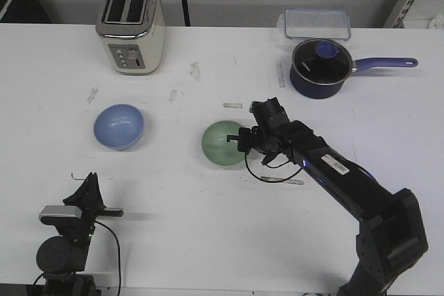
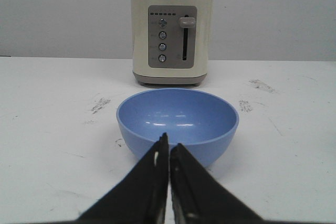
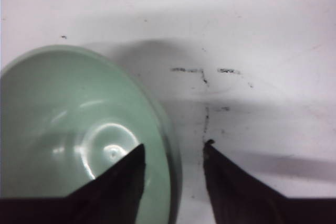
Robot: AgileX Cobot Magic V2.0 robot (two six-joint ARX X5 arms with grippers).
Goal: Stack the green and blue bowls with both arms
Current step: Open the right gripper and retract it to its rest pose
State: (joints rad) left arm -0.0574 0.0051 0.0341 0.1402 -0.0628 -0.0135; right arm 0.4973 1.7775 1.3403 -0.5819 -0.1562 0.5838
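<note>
So my right end effector (image 3: 173,153) is down at the green bowl (image 1: 223,144), fingers spread apart and straddling its rim: one finger (image 3: 123,174) sits inside the bowl, the other is outside over the bare table (image 1: 208,240). Can't tell from the wrist view whether either finger is actually touching the rim, there's a visible gap on both sides. The green bowl sits upright roughly mid-table, on the side of my right arm (image 1: 333,168).

My left end effector (image 2: 169,150) is pressed together, the two fingertips meeting with just a thin seam between them, holding nothing. It's low near the front edge of the table, pointing straight at the blue bowl (image 2: 177,121), which is upright and apart from it. In the front view the blue bowl (image 1: 118,126) is well apart from the green one, off to the left.

Behind the blue bowl there's a cream toaster (image 2: 172,35). Far right at the back there's a navy saucepan (image 1: 319,67) with a glass lid, and a clear container (image 1: 316,24) just behind that.
</note>
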